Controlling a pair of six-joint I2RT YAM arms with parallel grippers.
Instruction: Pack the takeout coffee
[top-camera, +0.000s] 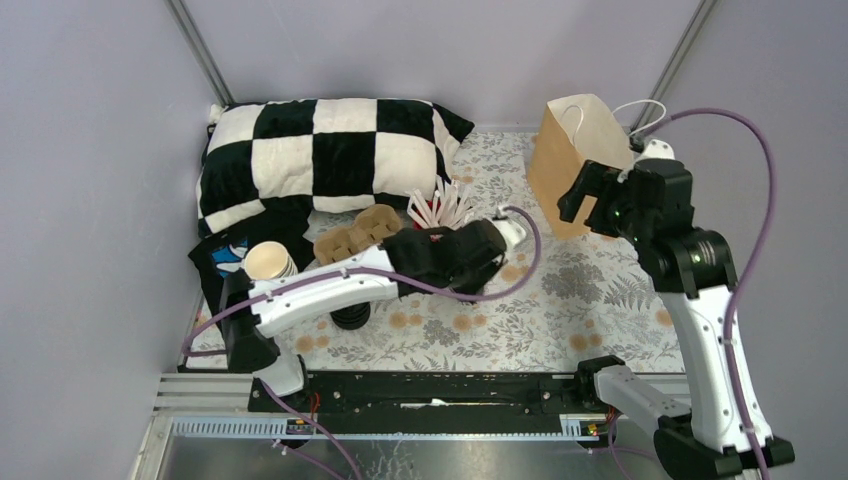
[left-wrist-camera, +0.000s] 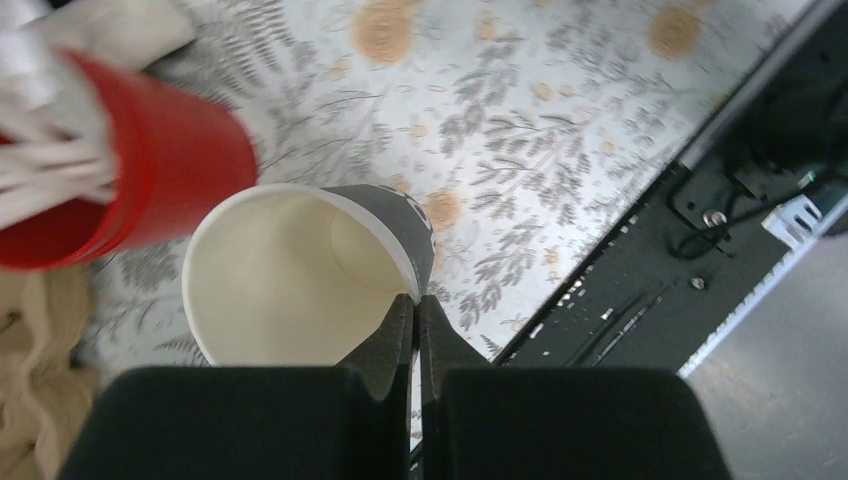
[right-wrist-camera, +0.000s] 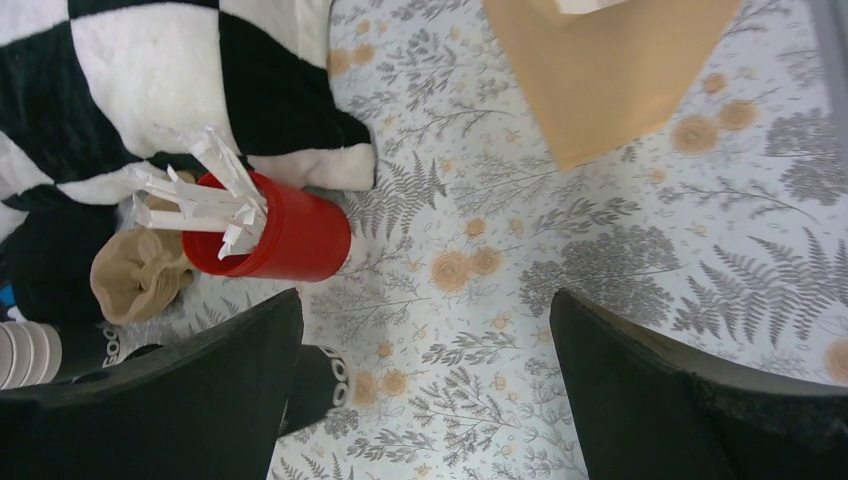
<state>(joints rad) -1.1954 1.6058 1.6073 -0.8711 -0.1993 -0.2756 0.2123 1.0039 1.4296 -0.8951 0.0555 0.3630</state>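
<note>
My left gripper (left-wrist-camera: 416, 300) is shut on the rim of a dark-sided paper cup (left-wrist-camera: 300, 280), white inside and without a lid, held well above the floral cloth beside the red holder (left-wrist-camera: 170, 170). In the top view the left gripper (top-camera: 503, 236) reaches to the table's middle and hides the cup. The right wrist view shows a dark cup (right-wrist-camera: 318, 385) with white lettering, partly behind my finger. My right gripper (right-wrist-camera: 425, 390) is open and empty, held high next to the brown paper bag (top-camera: 572, 160). No lidded cup is in view.
A stack of cream-rimmed cups (top-camera: 268, 261) and a stack of black lids (top-camera: 350, 316) stand at the left. A cardboard cup carrier (top-camera: 355, 236) and the red holder of paper-wrapped straws (top-camera: 450, 205) lie before the checkered pillow (top-camera: 320, 155). Walls enclose three sides.
</note>
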